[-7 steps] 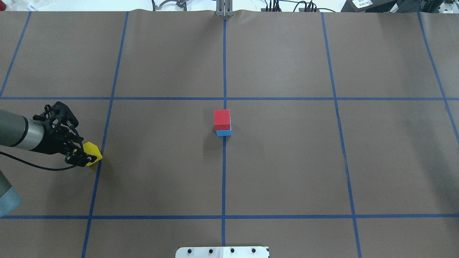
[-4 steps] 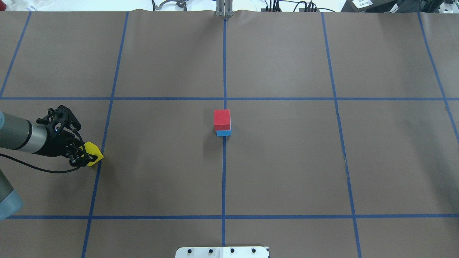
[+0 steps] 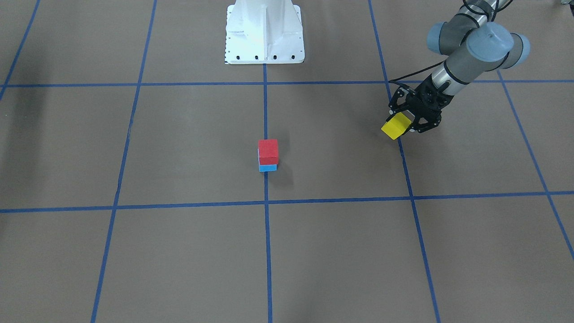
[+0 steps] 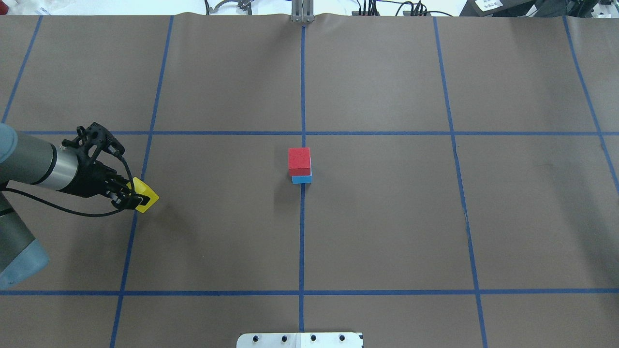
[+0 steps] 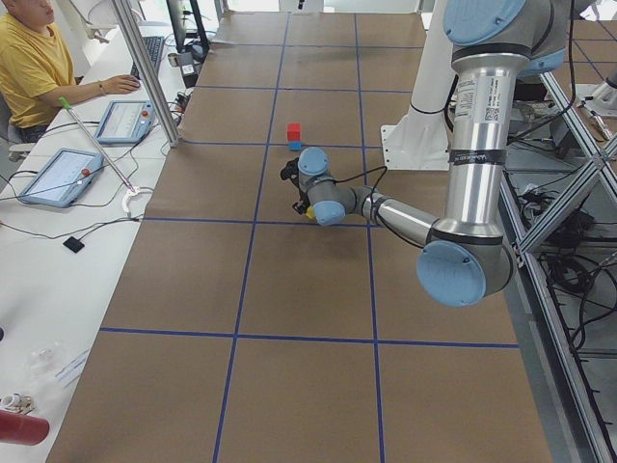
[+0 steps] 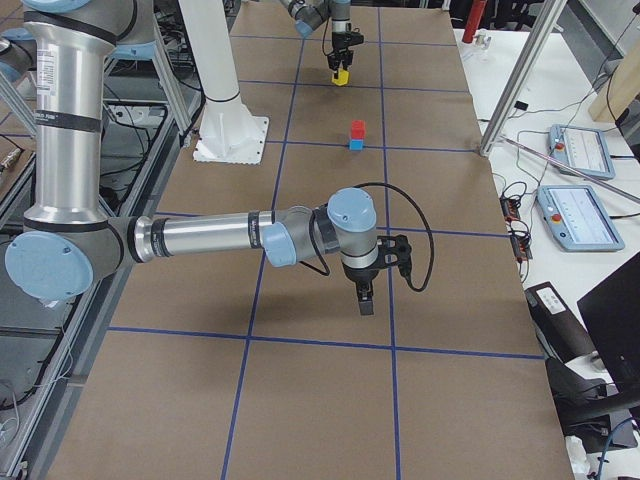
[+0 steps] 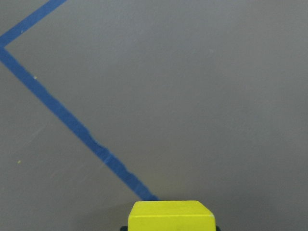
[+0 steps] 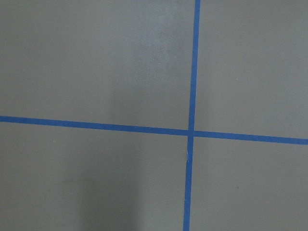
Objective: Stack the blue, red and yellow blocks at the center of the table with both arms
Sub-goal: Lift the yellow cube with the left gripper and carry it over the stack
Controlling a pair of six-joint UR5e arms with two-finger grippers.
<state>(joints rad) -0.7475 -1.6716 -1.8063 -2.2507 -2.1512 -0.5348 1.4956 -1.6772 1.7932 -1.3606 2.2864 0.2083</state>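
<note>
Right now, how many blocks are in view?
3: red block atop blue block at the centre of the table; yellow block in the left gripper, toward the robot's left. None seems hidden.

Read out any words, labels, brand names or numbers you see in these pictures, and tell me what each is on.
No text is legible.
Dark lettering along the silver tube of the left arm: too small to read.
White paper label at the overhead view's top right: blurred.
Grey tablet's screen: too small to read.

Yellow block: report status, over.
Left tool shut on small matte yellow cube. Right tool state unclear. Matte red cube sits on light blue cube, centre. Nothing seen in the way.
</note>
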